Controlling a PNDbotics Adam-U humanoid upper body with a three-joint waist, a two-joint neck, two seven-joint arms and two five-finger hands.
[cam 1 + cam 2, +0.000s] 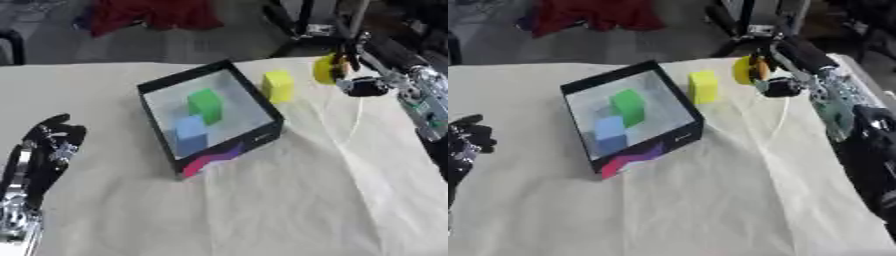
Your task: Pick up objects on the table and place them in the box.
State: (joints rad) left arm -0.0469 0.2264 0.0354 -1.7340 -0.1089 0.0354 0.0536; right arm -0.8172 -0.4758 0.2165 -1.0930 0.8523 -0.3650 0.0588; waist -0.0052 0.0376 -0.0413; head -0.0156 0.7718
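A: Where does the robot stand with the yellow piece?

B: The round yellow object [325, 68] is up over the far right of the desk [262, 200], and the right hand [360, 82] is on it, fingers apparently curled round its right side. The view is soft there, but it is lifted clear of the cloth. A yellow block [277, 85] stands just left of it, right beside the box [219, 155].

A: And the box itself?

B: Open-topped, dark-walled, already holding a green block [206, 105] and a blue block [190, 127].

A: So what makes this step go well?

B: Probably keeping the round piece high enough to clear the yellow block and the box's right wall, carrying it left and releasing over the bare floor near that wall, not on the blocks.

A: The other hand?

B: The left hand [52, 142] rests idle at the near left, fingers relaxed and apart.
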